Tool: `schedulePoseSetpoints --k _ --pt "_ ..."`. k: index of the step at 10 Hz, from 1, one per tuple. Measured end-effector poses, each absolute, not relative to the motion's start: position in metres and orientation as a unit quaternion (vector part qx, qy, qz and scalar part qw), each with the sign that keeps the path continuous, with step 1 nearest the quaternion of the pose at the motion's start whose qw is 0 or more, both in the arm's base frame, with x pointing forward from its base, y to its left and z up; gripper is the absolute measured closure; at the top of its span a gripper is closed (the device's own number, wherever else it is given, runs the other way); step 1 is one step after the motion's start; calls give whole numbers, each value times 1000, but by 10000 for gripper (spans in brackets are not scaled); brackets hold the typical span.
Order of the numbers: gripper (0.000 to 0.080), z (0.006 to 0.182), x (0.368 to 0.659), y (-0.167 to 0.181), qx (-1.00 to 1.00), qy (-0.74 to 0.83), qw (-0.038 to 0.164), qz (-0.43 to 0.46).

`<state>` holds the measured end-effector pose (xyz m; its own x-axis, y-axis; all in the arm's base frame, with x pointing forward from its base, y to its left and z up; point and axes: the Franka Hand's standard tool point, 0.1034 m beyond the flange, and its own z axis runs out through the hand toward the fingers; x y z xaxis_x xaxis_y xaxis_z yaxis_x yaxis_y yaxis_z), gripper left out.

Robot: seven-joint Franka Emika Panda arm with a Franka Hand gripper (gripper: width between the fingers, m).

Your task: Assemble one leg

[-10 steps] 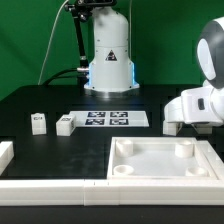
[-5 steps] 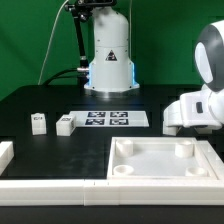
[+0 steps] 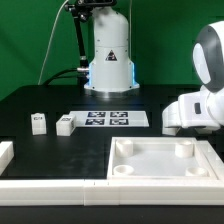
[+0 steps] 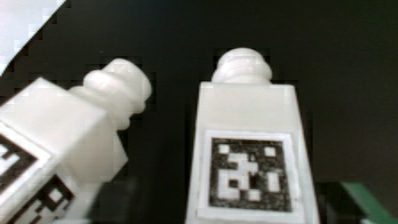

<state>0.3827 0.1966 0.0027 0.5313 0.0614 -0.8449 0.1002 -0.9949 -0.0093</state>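
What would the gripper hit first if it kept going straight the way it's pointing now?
Probably the small white plastic oblong leg with the black-and-white tag, which fills the middle of the wrist view. A second leg sits close beside it. Depth is unclear.

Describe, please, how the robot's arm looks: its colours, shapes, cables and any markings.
The arm is glossy white, built from rounded, bulky housings, and its upper segment looks greyer. Its base is a white tapering column with a small dark marking on the front and a blue glow low down. Thin black cables sit near the top of the base. No sleeve is visible.
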Motion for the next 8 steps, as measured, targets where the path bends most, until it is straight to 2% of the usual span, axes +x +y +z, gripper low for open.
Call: schedulePoseSetpoints --k 1,8 --pt "515 3 383 197 875 46 20 -482" --pt "509 3 383 197 875 46 20 -482"
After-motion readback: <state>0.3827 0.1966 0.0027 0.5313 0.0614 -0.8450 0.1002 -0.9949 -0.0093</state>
